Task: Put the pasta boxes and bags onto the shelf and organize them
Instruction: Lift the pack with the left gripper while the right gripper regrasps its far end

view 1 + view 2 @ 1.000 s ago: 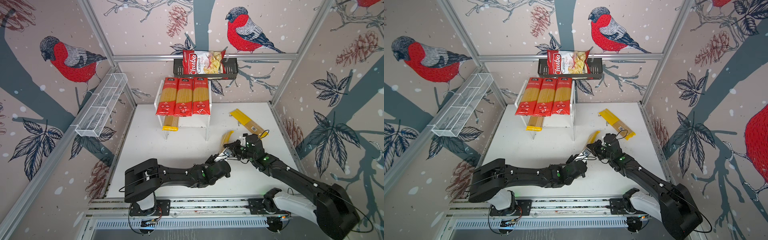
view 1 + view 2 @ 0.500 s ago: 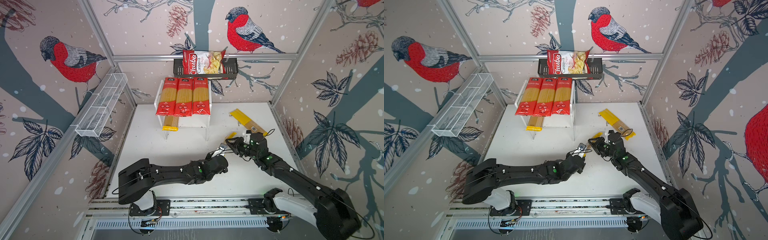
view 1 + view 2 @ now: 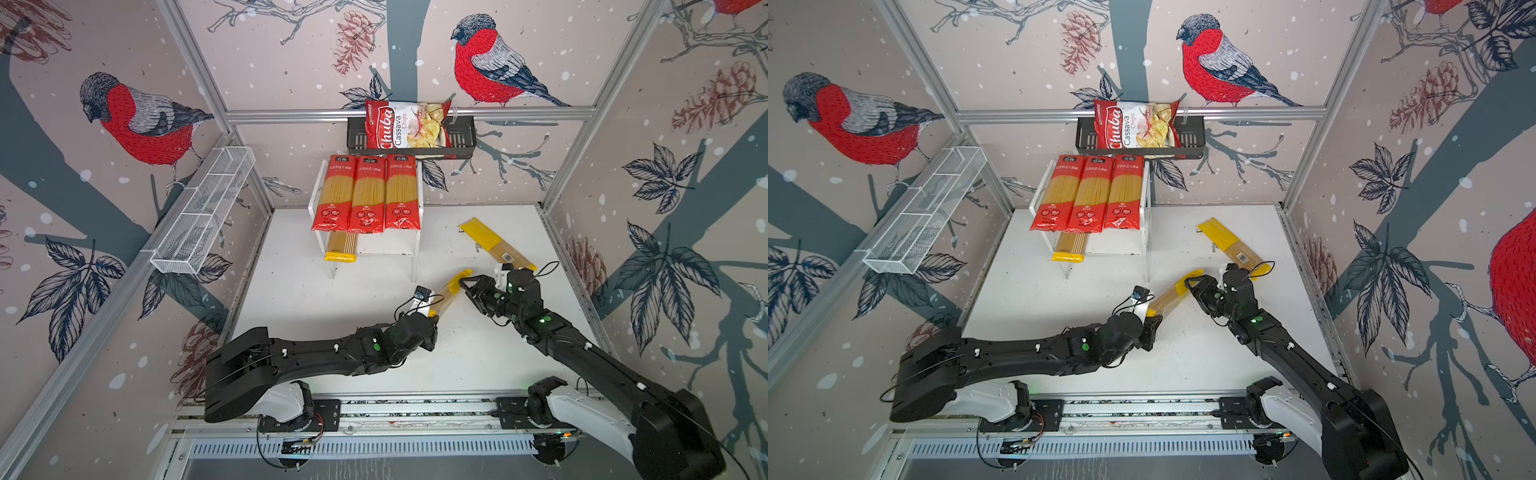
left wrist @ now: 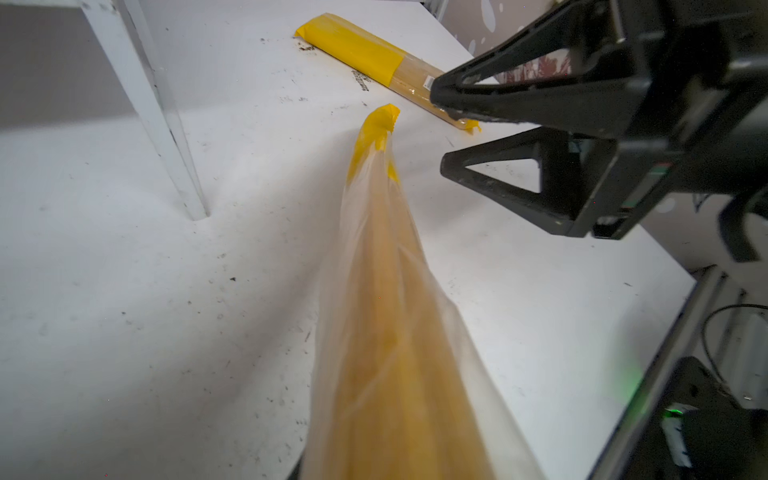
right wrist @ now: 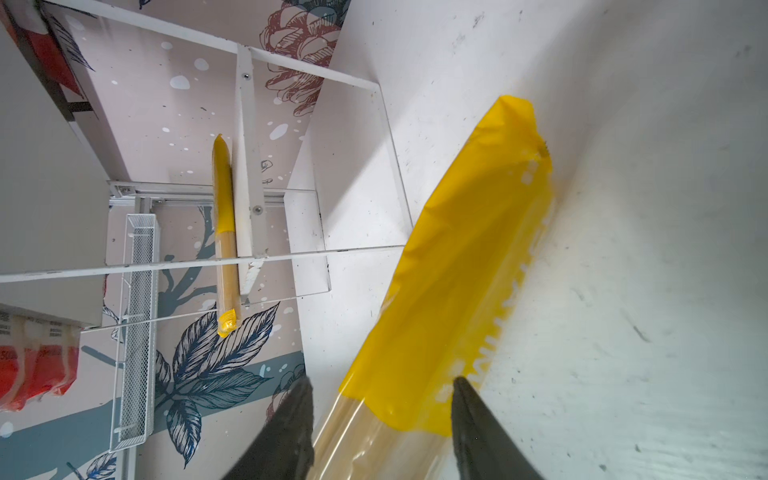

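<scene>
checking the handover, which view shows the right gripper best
Left wrist view: the right gripper shows side-on, jaws open, beside the held yellow packet. Both top views show it small; the right wrist view only its fingertips.

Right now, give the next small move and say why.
Probably withdraw the right tool: its jaws stand open beside the yellow packet, which the left tool grips by its near end, free to carry toward the shelf.

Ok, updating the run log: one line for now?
left pincer: shut on yellow packet | right pincer: open beside it | shelf top: three red packets
</scene>
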`<state>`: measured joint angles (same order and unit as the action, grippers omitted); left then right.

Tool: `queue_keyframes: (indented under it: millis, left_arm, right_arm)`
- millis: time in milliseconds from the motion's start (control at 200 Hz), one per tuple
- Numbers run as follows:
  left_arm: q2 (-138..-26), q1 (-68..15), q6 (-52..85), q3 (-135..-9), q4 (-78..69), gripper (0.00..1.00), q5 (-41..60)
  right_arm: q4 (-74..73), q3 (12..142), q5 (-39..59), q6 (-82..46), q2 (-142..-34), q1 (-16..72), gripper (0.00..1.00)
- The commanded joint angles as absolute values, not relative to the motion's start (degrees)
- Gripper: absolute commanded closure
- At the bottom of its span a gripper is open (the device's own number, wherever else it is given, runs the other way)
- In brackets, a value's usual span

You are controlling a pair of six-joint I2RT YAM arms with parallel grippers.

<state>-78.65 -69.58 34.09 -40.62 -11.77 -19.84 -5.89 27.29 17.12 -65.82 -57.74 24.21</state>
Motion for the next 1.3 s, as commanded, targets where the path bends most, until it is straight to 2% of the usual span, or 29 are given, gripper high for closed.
queue_keyframes:
  millis: [0,335,505,625,816,1021,1176,1296]
  left_arm:
    - [-75.5,-69.6,39.0,-38.5,-21.0,0.94,-18.4]
    - [-65.8,-70.2,51.1,-22.2,-39.0,0.97,-21.5]
    - [-60.9,-72.8,47.4,-19.3,-39.6,0.97,-26.3]
    - [-55.3,-72.6,45.1,-13.6,-45.8,0.97,-28.2]
    - [-51.3,-68.8,40.3,-7.1,-57.9,0.96,-20.1]
    - [-48.7,-67.9,44.6,-3.3,-63.3,0.97,-22.8]
    - [-52.0,-67.9,44.1,-5.4,-63.5,0.97,-16.8]
    - [-55.3,-67.8,43.4,-2.1,-75.4,0.97,-14.9]
  right_arm:
    - [-5.6,25.9,15.6,-64.6,-58.1,24.1,0.44]
    - [-5.5,26.2,13.5,-62.7,-58.4,24.7,0.43]
    - [-6.3,26.0,13.9,-62.3,-60.3,24.8,0.43]
    - [-6.6,25.8,13.7,-62.4,-60.9,24.8,0.43]
    - [-7.0,26.1,13.8,-61.6,-62.0,24.7,0.42]
    - [-11.2,25.2,17.3,-60.3,-62.1,24.3,0.37]
    - [-12.2,25.0,17.8,-60.9,-63.5,24.3,0.37]
    - [-13.5,25.1,19.5,-60.8,-64.4,24.3,0.37]
